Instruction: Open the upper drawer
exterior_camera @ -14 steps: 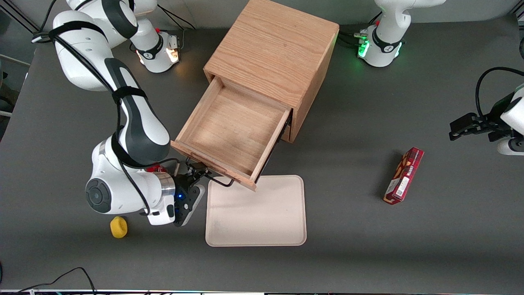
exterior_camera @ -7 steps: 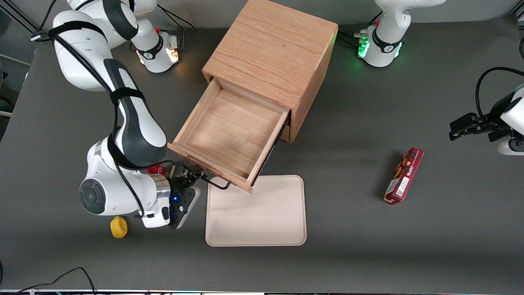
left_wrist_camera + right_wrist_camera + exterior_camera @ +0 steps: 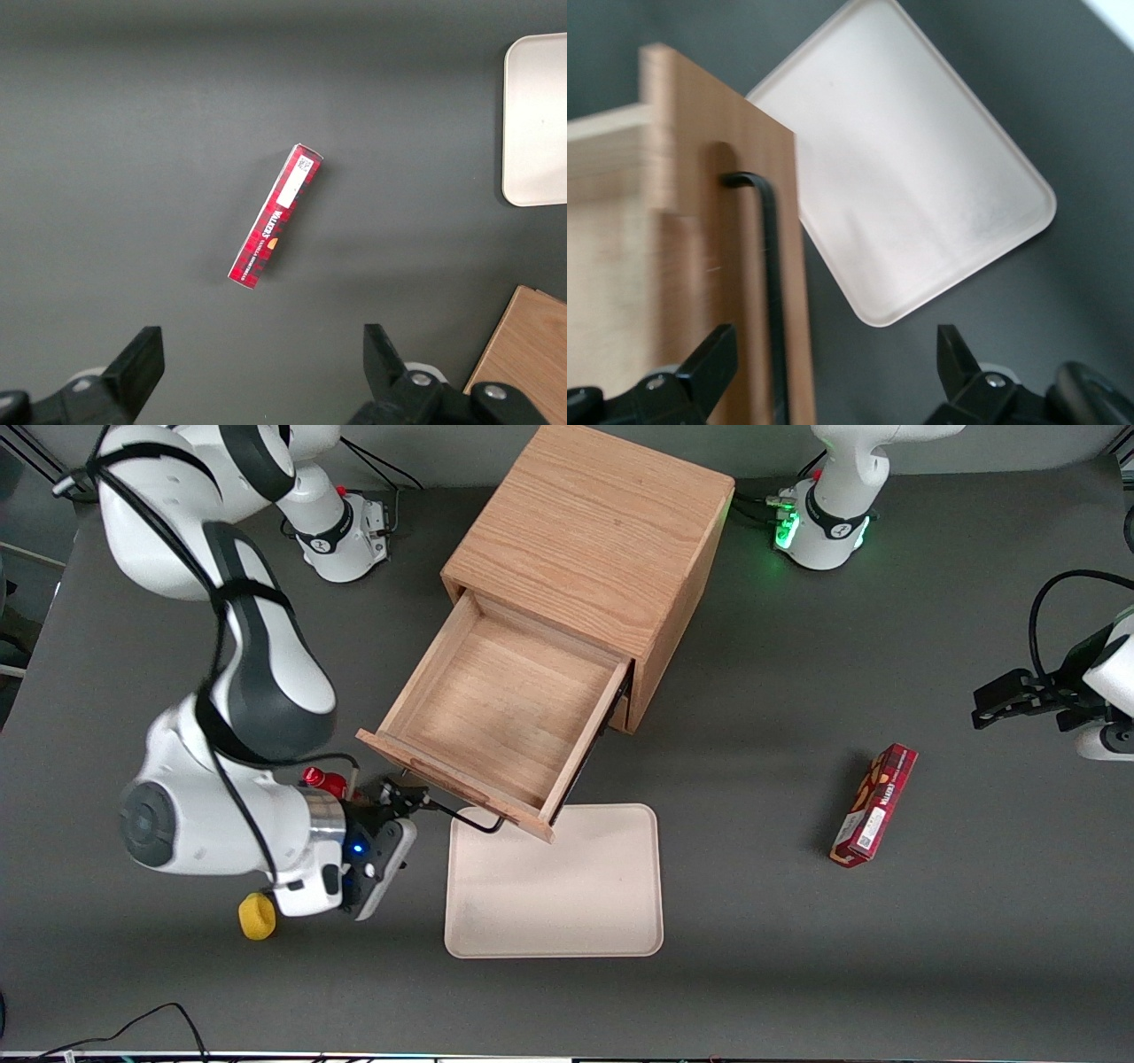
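The upper drawer (image 3: pixel 496 708) stands pulled far out of the oak cabinet (image 3: pixel 589 531), its wide shallow box empty. Its thin black bar handle (image 3: pixel 465 817) runs along the front panel, nearer the front camera. My right gripper (image 3: pixel 406 794) is at the handle's end toward the working arm's end of the table. In the right wrist view the gripper (image 3: pixel 833 372) is open, fingers (image 3: pixel 709 365) wide apart. The handle (image 3: pixel 771 266) and the drawer front (image 3: pixel 691 248) lie between them, close to one finger, with nothing gripped. The lower drawer is hidden under the upper one.
A beige tray (image 3: pixel 554 886) lies on the table just in front of the drawer, also in the right wrist view (image 3: pixel 912 168). A yellow object (image 3: pixel 257 917) sits beside my wrist. A red box (image 3: pixel 874 804) lies toward the parked arm's end.
My wrist has risen a little. The drawer's front corner came out slightly farther.
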`<state>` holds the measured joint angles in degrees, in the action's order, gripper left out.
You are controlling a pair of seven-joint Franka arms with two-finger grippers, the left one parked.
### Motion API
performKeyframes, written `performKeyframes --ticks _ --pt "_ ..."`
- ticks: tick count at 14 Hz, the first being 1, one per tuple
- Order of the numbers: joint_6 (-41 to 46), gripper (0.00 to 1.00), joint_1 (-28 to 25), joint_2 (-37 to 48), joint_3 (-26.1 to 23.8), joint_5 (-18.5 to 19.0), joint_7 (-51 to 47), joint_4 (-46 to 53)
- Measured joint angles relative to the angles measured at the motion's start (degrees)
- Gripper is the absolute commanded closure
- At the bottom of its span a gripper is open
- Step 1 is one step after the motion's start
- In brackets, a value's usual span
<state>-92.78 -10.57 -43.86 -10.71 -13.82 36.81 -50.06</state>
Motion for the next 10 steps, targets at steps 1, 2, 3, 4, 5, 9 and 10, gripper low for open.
performKeyframes --ticks 1,2,3,4,5,9,10 --pt "1.0 0.00 0.1 2.2 0.0 0.0 0.0 0.2" --pt "1.6 0.00 0.2 4.5 0.1 0.0 -0.3 0.2" --pt "2.2 0.00 0.4 6.6 0.6 0.1 -1.4 0.1" --pt "3.3 0.00 0.5 8.5 1.6 0.4 -4.2 -0.1" --pt "4.7 0.00 0.6 10.2 2.9 1.0 -8.4 -0.3" --pt "10.5 0.00 0.9 16.5 6.1 6.3 -26.1 -3.2" --pt "11.5 0.00 0.9 17.9 7.1 8.3 -29.2 -4.6"
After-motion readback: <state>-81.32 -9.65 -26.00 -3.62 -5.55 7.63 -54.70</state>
